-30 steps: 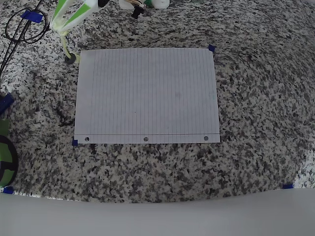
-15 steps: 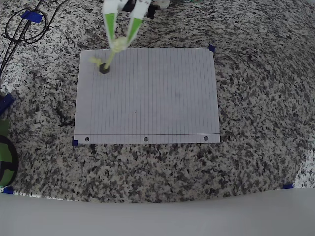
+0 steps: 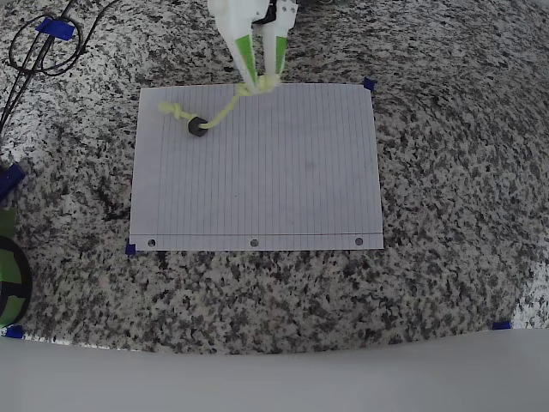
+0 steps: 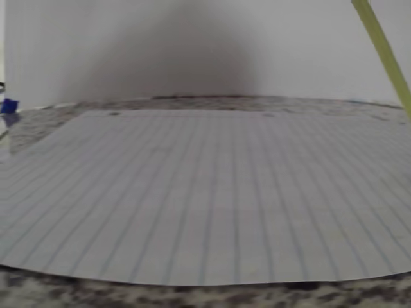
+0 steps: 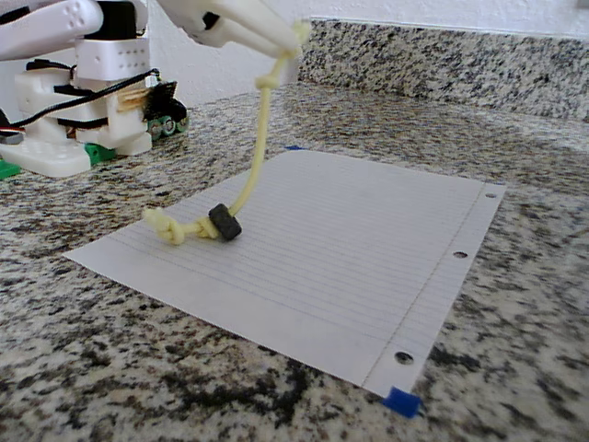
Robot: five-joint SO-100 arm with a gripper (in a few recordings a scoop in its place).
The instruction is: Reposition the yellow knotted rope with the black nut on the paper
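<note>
A blue tape tab (image 5: 401,401) is pinning the near corner of the white lined loose-leaf paper (image 3: 283,180) on the speckled granite counter (image 3: 455,172). The white-and-green gripper (image 3: 260,84) is clenching the upper knot of the pale yellow knotted rope (image 5: 250,180); its far-left end and black nut (image 3: 197,129) are resting on the sheet.

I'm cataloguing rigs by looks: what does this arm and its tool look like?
The arm is white plastic. Its tool has two long tapering white fingers with bright green strips on their faces. In the fixed view, black cables run across the white base blocks.
</note>
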